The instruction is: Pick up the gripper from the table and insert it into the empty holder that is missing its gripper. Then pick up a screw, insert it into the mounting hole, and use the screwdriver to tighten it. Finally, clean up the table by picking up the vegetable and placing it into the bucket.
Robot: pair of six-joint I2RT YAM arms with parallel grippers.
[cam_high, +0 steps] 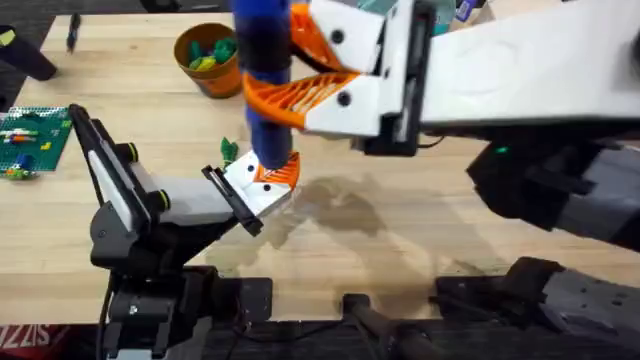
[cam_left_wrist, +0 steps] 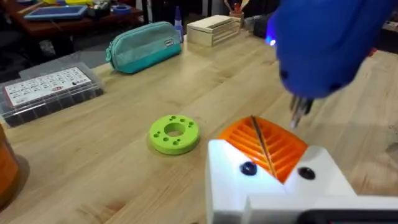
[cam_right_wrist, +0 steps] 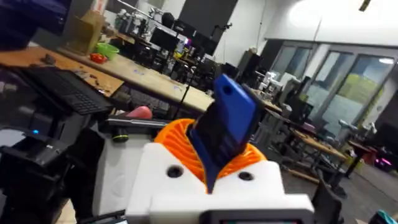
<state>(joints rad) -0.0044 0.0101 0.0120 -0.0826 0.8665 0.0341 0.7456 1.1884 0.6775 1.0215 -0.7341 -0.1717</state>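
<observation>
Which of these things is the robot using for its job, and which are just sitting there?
For the job: screwdriver, right gripper, left gripper, bucket, vegetable.

Just lying about: green disc, teal pouch, brick plate, clear box.

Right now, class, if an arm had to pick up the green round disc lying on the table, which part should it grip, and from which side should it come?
Grip the green disc across its outer rim, coming straight down from above. It lies flat on the table, so its side wall is low, and there is open wood around it for the fingers. The centre hole looks too narrow for a finger, though that is a guess.
</observation>
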